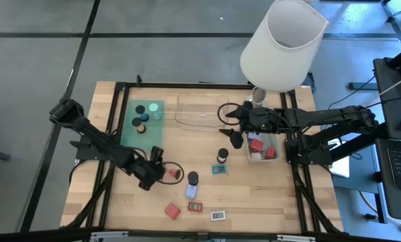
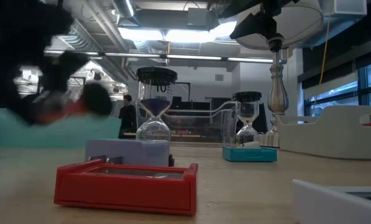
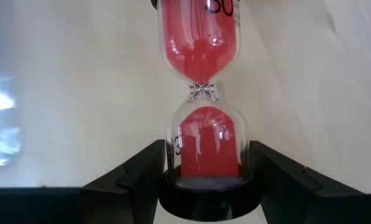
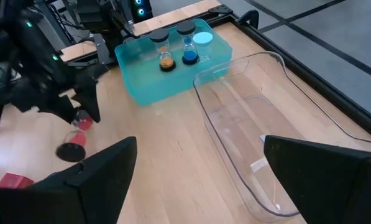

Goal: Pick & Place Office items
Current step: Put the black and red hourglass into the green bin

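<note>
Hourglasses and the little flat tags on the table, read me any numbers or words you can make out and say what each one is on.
"30", partly cut off: on the glass of the red sand hourglass between the left gripper fingers.
"10": on the purple sand hourglass, low view.
Flat labelled rectangles near the table's front edge: print too small to read.
Hourglasses in the green tray: no readable marks.

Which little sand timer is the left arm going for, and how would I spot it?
Start at the green tray on the table's left side, then follow the left arm toward the table's middle to the left gripper. The sand timer lies on its side between its fingers, the only toppled one and filled with red sand.
</note>
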Robot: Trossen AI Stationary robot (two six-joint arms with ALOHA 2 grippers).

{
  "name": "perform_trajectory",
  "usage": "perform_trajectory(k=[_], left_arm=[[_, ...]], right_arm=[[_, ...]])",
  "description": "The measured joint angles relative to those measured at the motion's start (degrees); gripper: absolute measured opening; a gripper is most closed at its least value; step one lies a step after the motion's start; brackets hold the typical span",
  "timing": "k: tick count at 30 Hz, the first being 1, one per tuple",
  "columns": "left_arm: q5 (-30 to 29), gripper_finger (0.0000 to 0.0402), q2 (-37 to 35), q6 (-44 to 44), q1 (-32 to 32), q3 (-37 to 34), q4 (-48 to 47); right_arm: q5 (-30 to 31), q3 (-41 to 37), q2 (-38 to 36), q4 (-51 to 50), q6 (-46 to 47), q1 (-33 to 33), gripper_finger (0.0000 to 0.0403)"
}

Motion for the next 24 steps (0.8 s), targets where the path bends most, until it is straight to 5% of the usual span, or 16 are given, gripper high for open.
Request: perform_trajectory(k=[8,15,24], left_arm=[[-18.52,0.0206,-8.22,2.35,0.89,3.10,9.00],[-13.71,0.0206,-8.81,2.37,6.37,3.10,21.74],[-5.86,0.0206,-5.91,2.53,12.32,3.10,31.13]], right_arm=[[-5.62,0.02,2.76,8.27,-13.10,1.79,0.0354],[-17.30,0.02,9.31,21.86,-30.94,6.25,0.0351],[-13.20,0.02,11.98,26.74,-31.65,7.55,0.0341]])
